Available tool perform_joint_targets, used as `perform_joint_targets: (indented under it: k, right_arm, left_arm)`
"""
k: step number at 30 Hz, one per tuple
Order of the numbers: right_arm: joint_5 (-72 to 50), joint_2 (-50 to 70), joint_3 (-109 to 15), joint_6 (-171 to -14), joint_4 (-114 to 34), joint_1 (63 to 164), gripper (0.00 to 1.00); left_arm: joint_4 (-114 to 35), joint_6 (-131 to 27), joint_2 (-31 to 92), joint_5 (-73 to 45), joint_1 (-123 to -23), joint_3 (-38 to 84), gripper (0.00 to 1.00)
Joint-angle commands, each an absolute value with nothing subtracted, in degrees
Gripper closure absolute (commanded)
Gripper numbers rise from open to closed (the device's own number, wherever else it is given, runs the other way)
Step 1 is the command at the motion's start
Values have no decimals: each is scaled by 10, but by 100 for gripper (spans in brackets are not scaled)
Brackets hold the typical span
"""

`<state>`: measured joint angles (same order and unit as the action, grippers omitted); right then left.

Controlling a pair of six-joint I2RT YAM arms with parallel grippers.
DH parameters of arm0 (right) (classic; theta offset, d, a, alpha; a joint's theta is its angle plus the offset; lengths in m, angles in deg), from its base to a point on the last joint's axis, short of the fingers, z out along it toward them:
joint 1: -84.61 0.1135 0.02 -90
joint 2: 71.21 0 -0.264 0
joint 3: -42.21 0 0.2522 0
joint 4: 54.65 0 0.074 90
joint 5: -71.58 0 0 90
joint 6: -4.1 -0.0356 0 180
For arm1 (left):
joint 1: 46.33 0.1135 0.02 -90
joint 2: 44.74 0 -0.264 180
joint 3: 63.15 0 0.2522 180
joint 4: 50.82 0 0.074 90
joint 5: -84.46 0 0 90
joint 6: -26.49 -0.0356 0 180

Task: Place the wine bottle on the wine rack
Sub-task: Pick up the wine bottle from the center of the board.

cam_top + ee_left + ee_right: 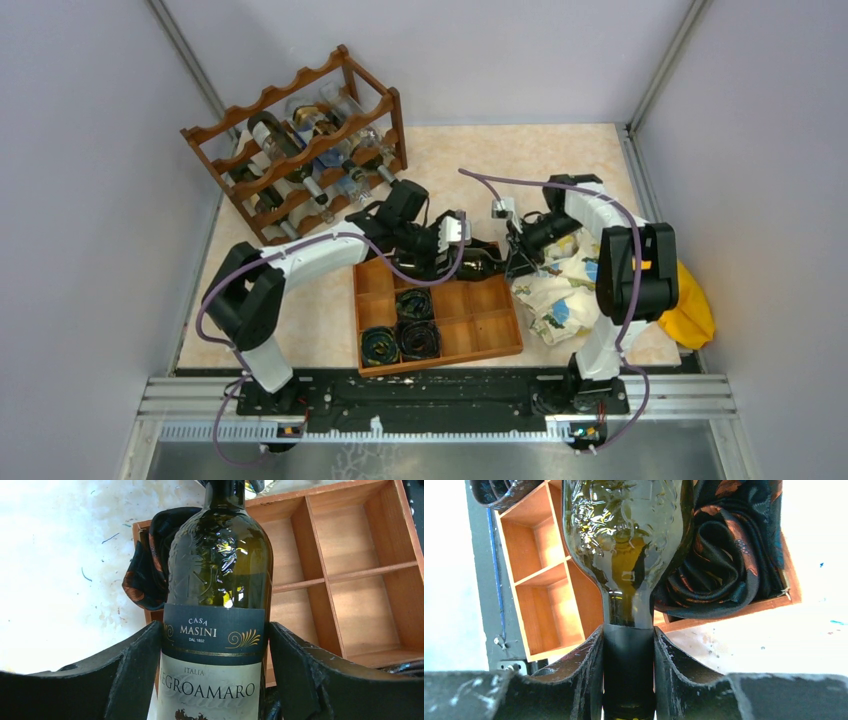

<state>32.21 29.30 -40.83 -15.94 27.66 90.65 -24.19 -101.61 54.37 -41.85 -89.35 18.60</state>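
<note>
A dark green wine bottle (pixel 484 257) with a "Casa Masini Negroamaro" label hangs level between both grippers, above the far edge of the tray. My left gripper (pixel 215 680) is open around the bottle's labelled body (pixel 220 580). My right gripper (pixel 629 675) is shut on its black-capped neck (pixel 629 650), and the bottle's shoulder (pixel 624 530) fills the view above it. In the top view the left gripper (pixel 445 248) and the right gripper (pixel 518 245) face each other. The dark reddish-brown wine rack (pixel 262 100) stands at the far left and holds several bottles.
An orange-brown compartment tray (pixel 500 345) lies under the bottle and holds rolled dark ties (pixel 405 325). It also shows in the left wrist view (pixel 350 580) and the right wrist view (pixel 539 595). A patterned cloth (pixel 560 295) and a yellow object (pixel 692 305) lie at the right.
</note>
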Motion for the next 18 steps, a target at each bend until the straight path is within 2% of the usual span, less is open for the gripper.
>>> perform_joint_targets:
  k: [1,2,3,8,13,18]
  right_arm:
    - [391,268,-462,-135,365,894,100]
    - [398,273,-468,-135,375,893,100]
    - [405,277,-472,-135,383,891,100]
    - [430,272,-471,-138,397,890,100]
    - [419,271,-455,-156,370,890,100]
    - [414,265,-462,-158,360,889,100]
  left_arm:
    - [-291,-984,521,-384,-896,172,9]
    - [-304,-979,513,-378,-895,167,3]
    - [-323,-975,507,-370,-895,162,2]
    - [-353,-955,474,-343,-893,159,1]
    - [-350,-997,463,-408,-892,141,1]
    - [-278,-1033,500,-451,-893,165,1]
